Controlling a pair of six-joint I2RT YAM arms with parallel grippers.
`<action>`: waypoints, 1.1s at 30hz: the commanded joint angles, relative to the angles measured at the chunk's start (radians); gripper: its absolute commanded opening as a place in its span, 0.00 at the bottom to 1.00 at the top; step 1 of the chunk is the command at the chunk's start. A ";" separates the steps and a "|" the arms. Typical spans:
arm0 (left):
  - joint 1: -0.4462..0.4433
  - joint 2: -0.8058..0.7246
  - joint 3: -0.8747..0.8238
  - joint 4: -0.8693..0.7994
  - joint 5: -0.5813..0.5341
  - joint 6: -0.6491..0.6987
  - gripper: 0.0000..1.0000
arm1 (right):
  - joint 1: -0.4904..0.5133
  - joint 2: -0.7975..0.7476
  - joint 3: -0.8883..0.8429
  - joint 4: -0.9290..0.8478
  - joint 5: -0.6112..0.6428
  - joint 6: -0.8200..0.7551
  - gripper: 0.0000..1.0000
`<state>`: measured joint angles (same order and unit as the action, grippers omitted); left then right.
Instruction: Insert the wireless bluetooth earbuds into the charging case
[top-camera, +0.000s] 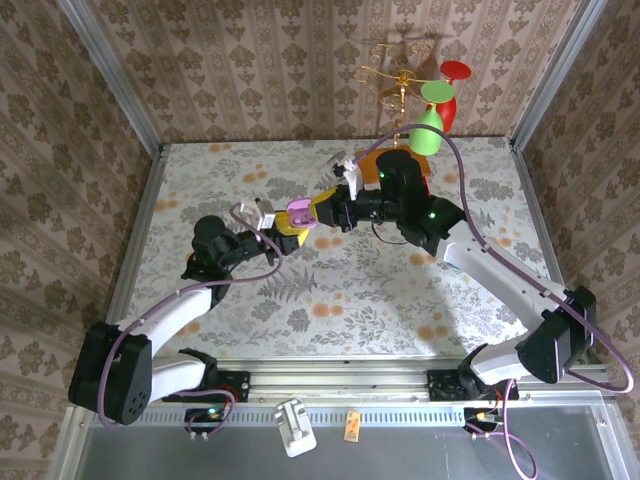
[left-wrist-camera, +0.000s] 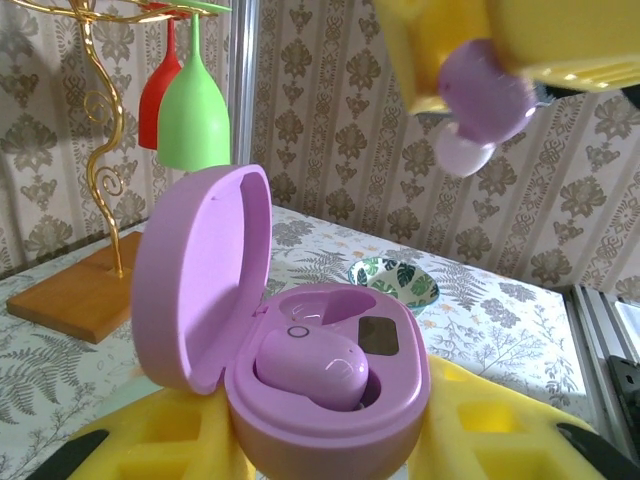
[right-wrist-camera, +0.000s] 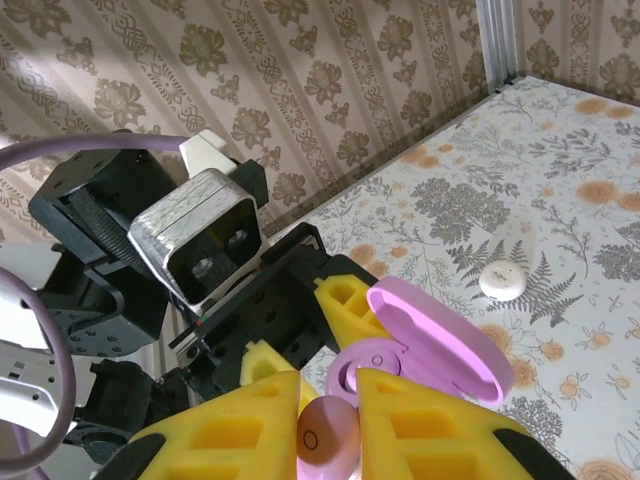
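Seen from above, the left gripper (top-camera: 284, 228) is clamped on the lilac charging case (top-camera: 300, 214), holding it over the middle of the floral table (top-camera: 350, 290). The right gripper (top-camera: 322, 210) sits just right of the case, its yellow fingers nearly meeting it. What it pinches is too small to make out here. A wine-glass rack (top-camera: 420, 95) stands well beyond the case at the far edge.

In the left wrist view, the case (left-wrist-camera: 330, 410) is squeezed between the left gripper's (left-wrist-camera: 330, 445) yellow fingers (left-wrist-camera: 480, 430). Its lid (left-wrist-camera: 200, 280) is swung up on the left. The seated earbud (left-wrist-camera: 310, 368) fills one socket, and the socket behind it is hollow. Above and to the right of the case, not touching it, the right gripper (left-wrist-camera: 480, 55) pinches the loose earbud (left-wrist-camera: 485, 100). A leaf-patterned bowl (left-wrist-camera: 393, 283) lies behind the case.

In the right wrist view, the right gripper (right-wrist-camera: 328, 425) is closed on the loose earbud (right-wrist-camera: 328, 437). Just beyond it the open case (right-wrist-camera: 440, 345) rests in the left gripper's yellow fingers (right-wrist-camera: 345, 300). A small white round piece (right-wrist-camera: 503, 280) lies on the table, to the right of the case and well apart from it.
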<state>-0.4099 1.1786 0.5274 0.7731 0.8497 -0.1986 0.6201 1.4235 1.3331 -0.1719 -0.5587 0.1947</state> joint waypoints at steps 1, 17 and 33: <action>-0.008 0.001 0.002 0.049 0.044 0.011 0.22 | 0.004 0.026 0.035 0.022 -0.028 0.005 0.21; -0.010 -0.002 0.003 0.083 0.043 0.005 0.22 | 0.001 0.073 0.014 0.006 -0.002 -0.015 0.21; -0.003 -0.004 0.000 0.092 0.025 0.022 0.22 | -0.014 0.051 -0.008 -0.024 0.011 0.006 0.20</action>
<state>-0.4133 1.1790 0.5274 0.8162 0.8677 -0.1982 0.6147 1.4979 1.3334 -0.1764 -0.5571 0.1879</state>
